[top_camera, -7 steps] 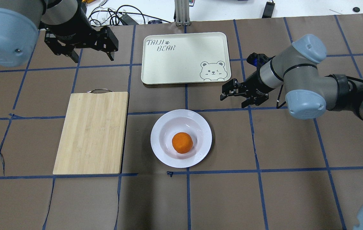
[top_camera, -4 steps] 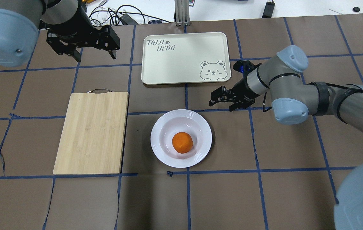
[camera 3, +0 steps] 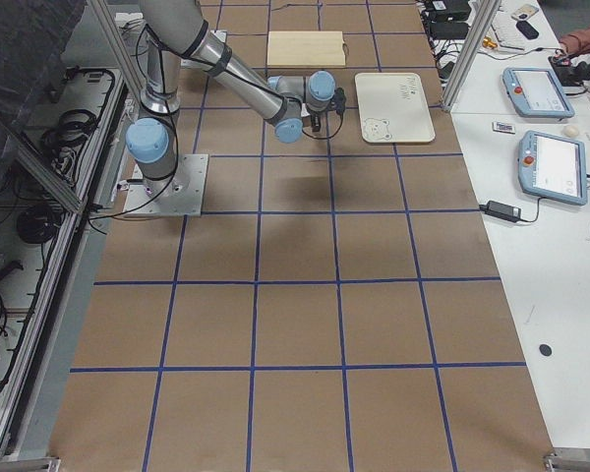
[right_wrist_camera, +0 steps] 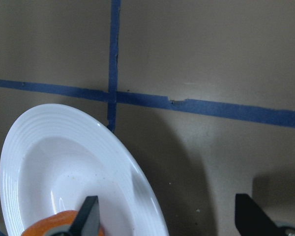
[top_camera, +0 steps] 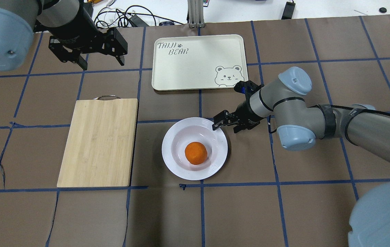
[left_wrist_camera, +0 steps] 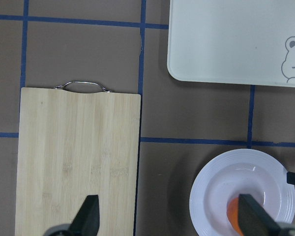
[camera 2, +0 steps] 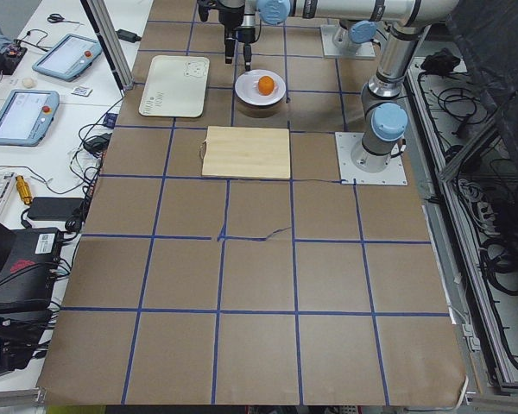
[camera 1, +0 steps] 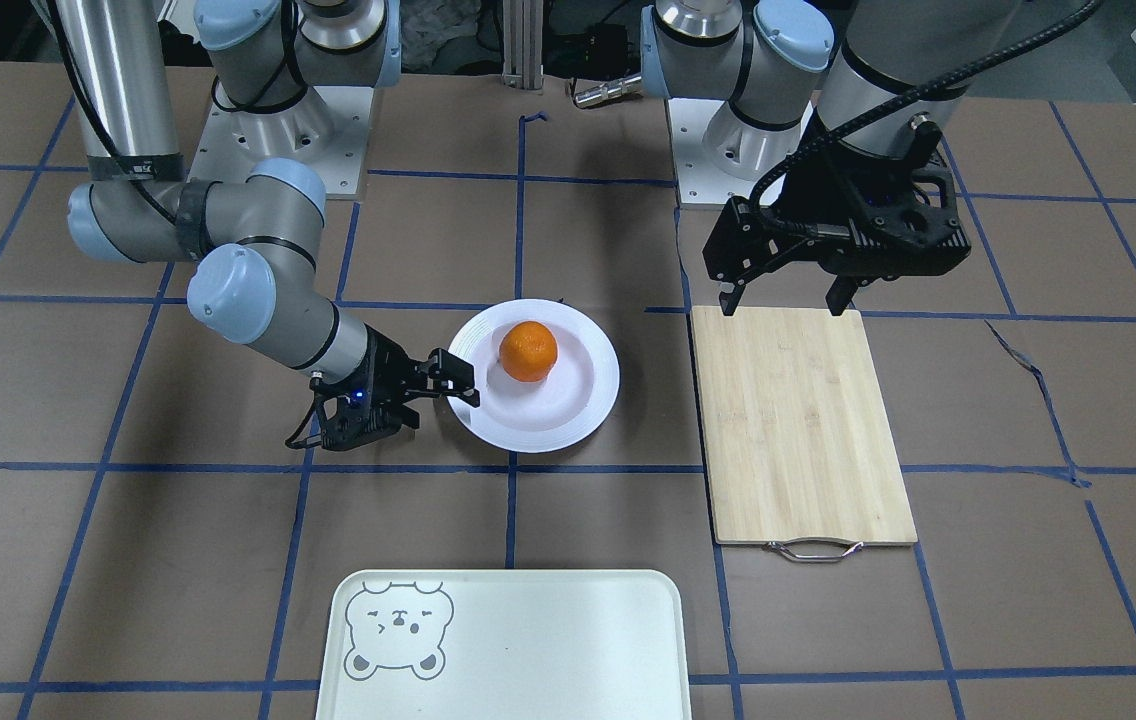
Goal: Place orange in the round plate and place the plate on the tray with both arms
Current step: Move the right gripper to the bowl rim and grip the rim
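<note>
Orange sits in round plate. Right gripper, jaws apart, straddles the plate's rim; contact unclear. Left gripper hangs spread wide, well apart.

Only readable text is "TAIJI BEAR" printed in a corner of the tray, nothing else legible.

on the tabletop the orange sits in the round plate. the cutting board lies to its left, apart. the tray lies beyond the plate, farther from the robot.
</note>
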